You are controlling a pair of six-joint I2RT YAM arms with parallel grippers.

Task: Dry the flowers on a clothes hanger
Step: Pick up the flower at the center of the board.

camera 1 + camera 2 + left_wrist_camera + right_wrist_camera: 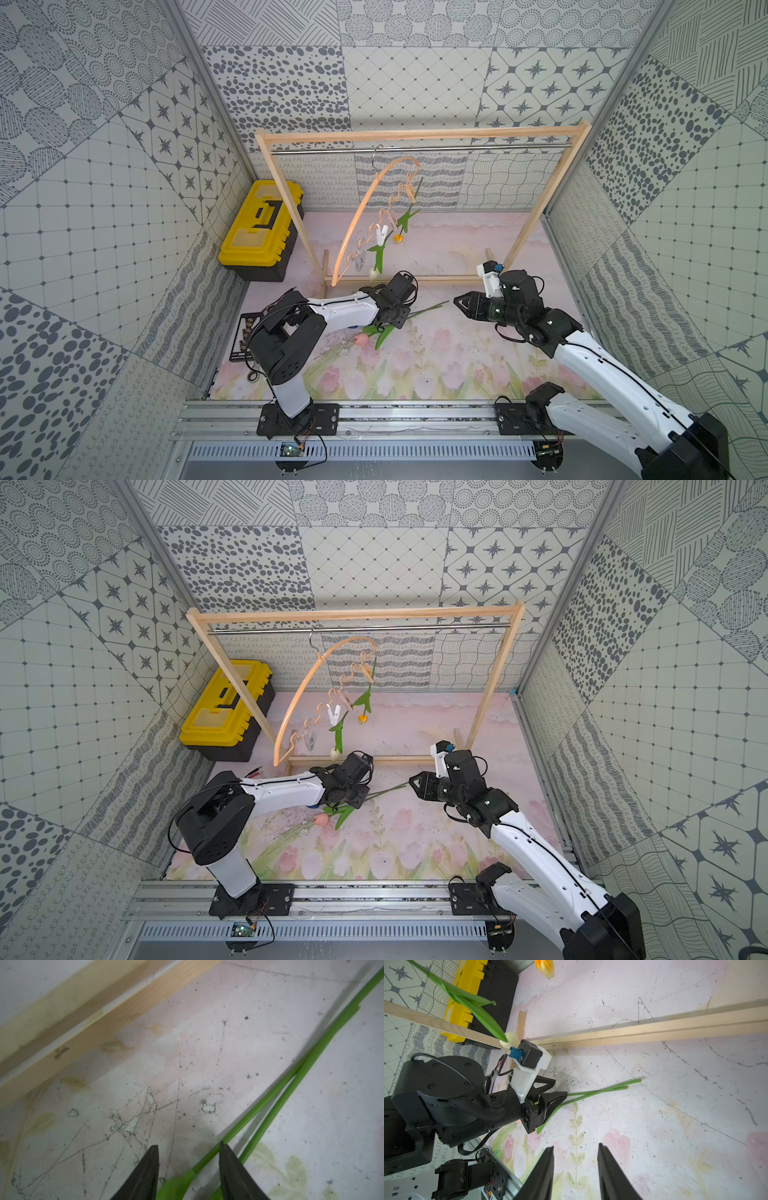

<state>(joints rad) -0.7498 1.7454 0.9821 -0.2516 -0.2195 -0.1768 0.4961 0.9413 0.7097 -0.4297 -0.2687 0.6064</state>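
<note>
I hold the left gripper [188, 1144] open over flower stems [304, 1066] near the clothes hanger [351, 226]; right gripper [575, 1145] open, empty.

Smooth pale wood clothes hanger [352, 226], glossy yellow plastic toolbox [257, 224], scuffed matt printed mat [436, 353], smooth plastic-looking stems [291, 1087]

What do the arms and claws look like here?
The left arm and right arm have white shells between black joints, with black cables looping outside. The left claw and right claw each end in two tapering black fingers.
</note>
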